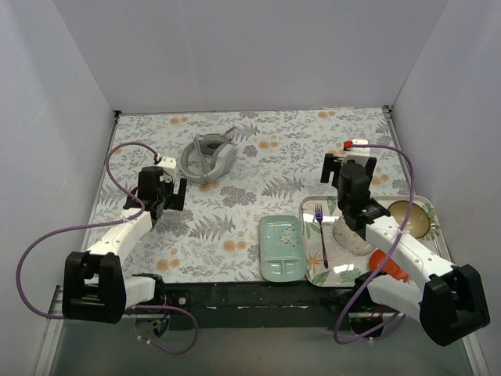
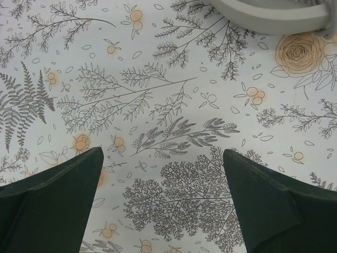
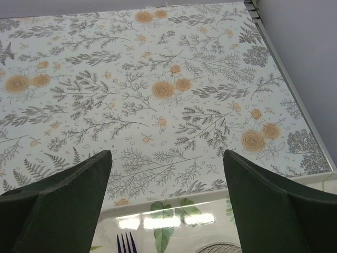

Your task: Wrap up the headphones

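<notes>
Left arm (image 1: 125, 227) sits low over the flowered tabletop (image 1: 258, 149), left jaws spread wide, gripping nothing. The headphones (image 1: 207, 157) lie just beyond them, toward the back, untouched. Over on the right, the right jaws gape open too, empty, above the tray's (image 3: 200, 203) far edge.

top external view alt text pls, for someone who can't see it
White-and-grey headphones lie untouched on a floral table, toward the far left. The left gripper hovers open near them; the right gripper is open above the far edge of a tray holding a fork, with a green plate beside it.
</notes>
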